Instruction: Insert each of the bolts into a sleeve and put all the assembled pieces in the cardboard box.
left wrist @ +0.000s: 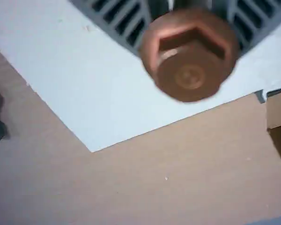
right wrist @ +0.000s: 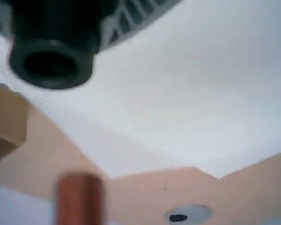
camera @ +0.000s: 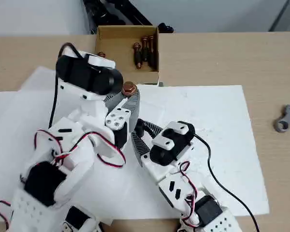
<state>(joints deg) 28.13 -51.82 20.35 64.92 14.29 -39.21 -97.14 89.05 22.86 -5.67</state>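
Observation:
A copper bolt [camera: 129, 88] with a hexagonal head [left wrist: 189, 54] is held in my left gripper [camera: 129, 93], just in front of the cardboard box [camera: 127, 27]. The grey fingers [left wrist: 117, 23] are shut on it. My right gripper [camera: 139, 129] is a little nearer the table's front and is shut on a black sleeve [camera: 139, 126]. The sleeve's open bore [right wrist: 51, 63] faces outward, and the bolt's shaft [right wrist: 79, 199] stands apart from it farther off. Assembled pieces [camera: 144, 50] lie in the box's right half.
White paper sheets [camera: 208, 111] cover the table's middle. A grey tool [camera: 285, 118] lies on the bare wood at the right. A small copper piece [camera: 101, 54] sits beside the box's left wall. Dark clutter [camera: 111, 12] stands behind the box.

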